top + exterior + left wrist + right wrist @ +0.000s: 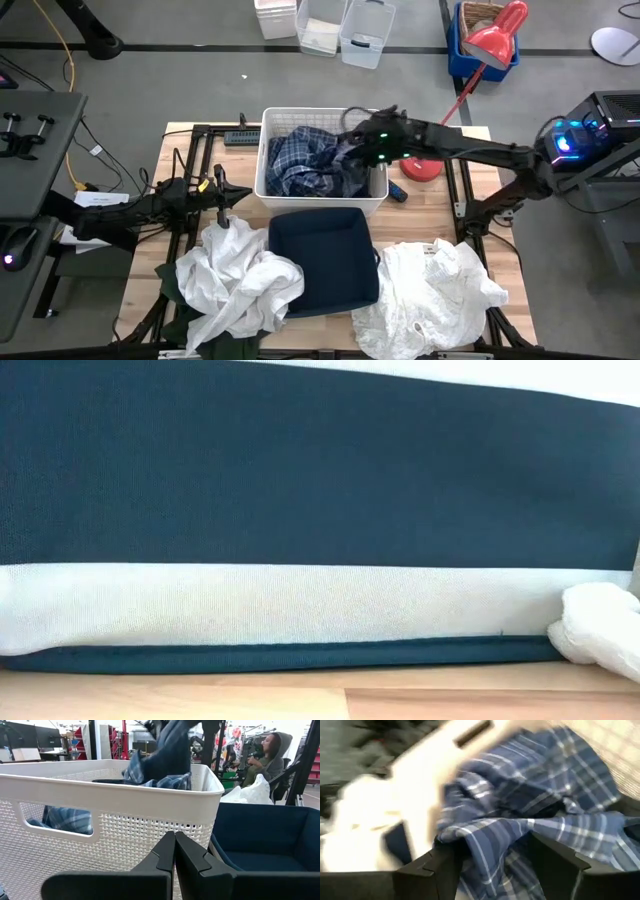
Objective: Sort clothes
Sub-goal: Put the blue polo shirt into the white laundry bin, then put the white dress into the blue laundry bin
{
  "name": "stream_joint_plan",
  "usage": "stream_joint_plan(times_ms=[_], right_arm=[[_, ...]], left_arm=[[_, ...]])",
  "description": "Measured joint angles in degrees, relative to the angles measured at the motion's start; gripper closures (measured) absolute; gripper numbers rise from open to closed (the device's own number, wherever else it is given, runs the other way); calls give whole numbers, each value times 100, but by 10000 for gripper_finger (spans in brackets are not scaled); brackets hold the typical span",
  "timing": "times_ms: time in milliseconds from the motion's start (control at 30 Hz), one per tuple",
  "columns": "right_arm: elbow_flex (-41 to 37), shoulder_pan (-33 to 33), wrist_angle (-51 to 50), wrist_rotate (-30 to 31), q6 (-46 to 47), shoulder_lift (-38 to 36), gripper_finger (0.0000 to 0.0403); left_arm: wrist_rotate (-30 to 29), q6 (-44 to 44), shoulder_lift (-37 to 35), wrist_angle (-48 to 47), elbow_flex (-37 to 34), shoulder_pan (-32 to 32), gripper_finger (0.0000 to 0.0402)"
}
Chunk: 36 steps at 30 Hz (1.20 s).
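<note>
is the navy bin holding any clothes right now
No, the high view shows the navy bin empty, with white garments lying on the table beside it.

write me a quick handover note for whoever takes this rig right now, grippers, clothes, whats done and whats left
Right gripper: over the white basket, fingers closed on the plaid shirt.
Left gripper: fingers shut, empty, waiting beside the basket near the table's left side.
Clothes: plaid shirt and a darker garment in the basket; one white pile left of the navy bin, with a dark green garment beneath it; another white pile right of the bin.
Done: white piles out.
Left: the basket's garments; the bin is empty.
</note>
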Motion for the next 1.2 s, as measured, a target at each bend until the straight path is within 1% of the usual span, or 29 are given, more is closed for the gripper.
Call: stream_joint_plan(times_ms=[133, 233, 300, 367, 433, 500, 567, 600, 700, 767, 867, 967, 1067, 1200], right_arm=[[0, 182, -27, -346, -145, -413, 185], [1, 361, -112, -349, -173, -675, 185], [9, 454, -425, -103, -100, -783, 185], [11, 508, -975, 110, 99, -801, 185], [3, 502, -1437, -81, 53, -768, 185], [2, 501, -1579, -339, -153, -730, 185], [4, 505, -1629, -295, -164, -728, 185], [4, 513, -1707, -73, -98, -718, 185], [4, 457, -2058, 1007, 113, -690, 185], [4, 399, -2291, 1624, 142, -687, 185], [4, 290, -2492, 2089, 221, -679, 185], [4, 226, -2210, 2226, 188, -676, 185], [4, 201, -1512, 2209, 175, -674, 185], [8, 199, -348, 1891, 290, -471, 185]], left_arm=[[-2, 0, 0, 0, 0, -2, 401], [0, 0, 0, 0, 0, -2, 401], [-2, 0, 0, 0, 0, -2, 401], [-2, 0, 0, 0, 0, -1, 401], [0, 0, 0, 0, 0, 0, 401], [-2, 0, -1, 0, 0, -1, 401], [-1, 0, 0, 0, -1, -2, 401], [-2, 0, -2, 0, 0, -1, 401], [-2, 0, -2, 0, -2, -2, 401], [0, 0, 0, 0, -1, 0, 401], [0, 0, -2, 0, 0, -2, 401], [-2, 0, 0, 0, 0, 0, 401], [-2, 0, -1, 0, -2, -1, 401], [-2, 0, 0, 0, -2, -2, 401]])
